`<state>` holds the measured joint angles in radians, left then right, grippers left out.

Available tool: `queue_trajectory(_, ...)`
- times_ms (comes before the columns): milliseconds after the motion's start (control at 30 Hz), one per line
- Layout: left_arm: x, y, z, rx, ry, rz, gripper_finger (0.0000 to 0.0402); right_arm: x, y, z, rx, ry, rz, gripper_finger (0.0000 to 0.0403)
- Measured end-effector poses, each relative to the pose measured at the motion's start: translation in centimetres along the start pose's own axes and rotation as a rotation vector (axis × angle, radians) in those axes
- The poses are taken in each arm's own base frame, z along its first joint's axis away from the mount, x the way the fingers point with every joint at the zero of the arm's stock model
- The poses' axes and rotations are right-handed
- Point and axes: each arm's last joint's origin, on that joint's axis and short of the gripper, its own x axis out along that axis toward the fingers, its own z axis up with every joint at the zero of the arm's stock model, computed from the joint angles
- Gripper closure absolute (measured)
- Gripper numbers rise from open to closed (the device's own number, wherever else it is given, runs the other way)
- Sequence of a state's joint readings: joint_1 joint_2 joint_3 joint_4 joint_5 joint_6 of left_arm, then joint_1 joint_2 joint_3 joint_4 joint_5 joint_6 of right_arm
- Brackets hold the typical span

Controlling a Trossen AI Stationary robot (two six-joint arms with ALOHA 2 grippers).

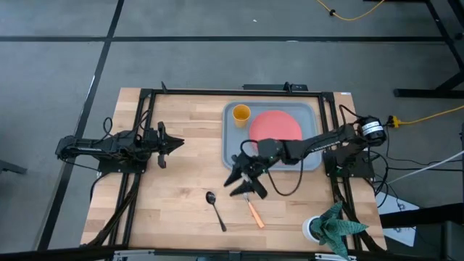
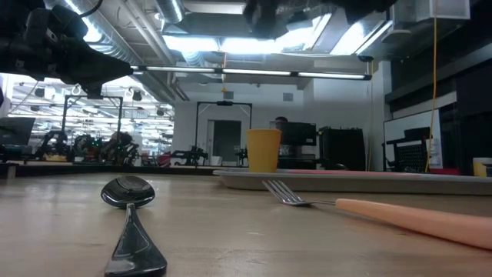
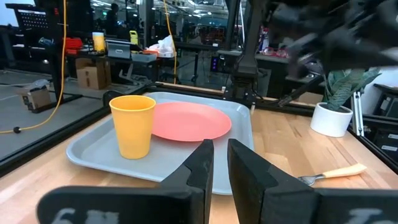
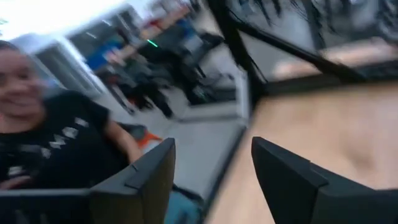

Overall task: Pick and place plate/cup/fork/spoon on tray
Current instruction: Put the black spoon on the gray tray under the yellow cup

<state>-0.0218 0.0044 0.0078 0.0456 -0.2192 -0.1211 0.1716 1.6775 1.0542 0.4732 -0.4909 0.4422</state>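
The coral-red plate [image 1: 276, 126] and the yellow-orange cup [image 1: 241, 114] stand on the grey-blue tray [image 1: 230, 148] at the table's far right; the left wrist view also shows the cup [image 3: 132, 124], the plate [image 3: 189, 120] and the tray [image 3: 93, 149]. The dark spoon [image 1: 215, 208] and the orange-handled fork [image 1: 254, 212] lie flat on the wood near the tray's near edge; the low view shows the spoon [image 2: 131, 208] and the fork [image 2: 369, 209] too. My right gripper [image 1: 243, 185] is open and empty, raised over the fork's tine end. My left gripper [image 1: 176, 143] is shut and empty at the table's left.
A potted plant [image 1: 330, 226] stands at the near right corner. Dark frame rails [image 1: 145, 109] run along the table's sides. Bare wood lies left of the spoon [image 1: 167, 203]. A person in a dark shirt [image 4: 56, 143] shows in the right wrist view, beyond the table.
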Motion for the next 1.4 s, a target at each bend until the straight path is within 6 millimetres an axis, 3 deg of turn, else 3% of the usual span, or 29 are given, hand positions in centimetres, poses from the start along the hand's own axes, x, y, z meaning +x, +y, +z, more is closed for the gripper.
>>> queue_trajectory(167,0.0,0.0,0.0,0.000,0.000,0.000,0.0360,1.3,3.4,0.2,-0.026,-0.146,0.045,0.0186)
queue_trajectory(300,0.0,0.0,0.0,0.000,0.000,0.000,0.0360,2.7,5.8,0.1,0.061,-0.203,-0.159,0.0186)
queue_trajectory(500,0.0,0.0,0.0,0.000,0.000,0.000,0.0360,4.2,10.0,2.2,0.135,-0.198,-0.477,0.0186)
queue_trajectory(633,0.0,0.0,0.0,0.000,0.000,0.000,0.0360,5.6,11.2,2.2,0.174,-0.132,-0.695,0.0186)
queue_trajectory(767,0.0,0.0,0.0,0.000,0.000,0.000,0.0360,7.8,10.0,1.1,0.289,-0.064,-0.803,0.0186)
queue_trajectory(1033,0.0,0.0,0.0,0.000,0.000,0.000,0.0360,13.6,4.3,-1.5,0.440,0.074,-0.820,0.0186)
queue_trajectory(1233,0.0,0.0,0.0,0.000,0.000,0.000,0.0360,15.4,0.8,-3.9,0.593,0.246,-0.949,0.0186)
queue_trajectory(1400,0.0,0.0,0.0,0.000,0.000,0.000,0.0360,16.2,0.4,-4.0,0.683,0.266,-0.987,0.0186)
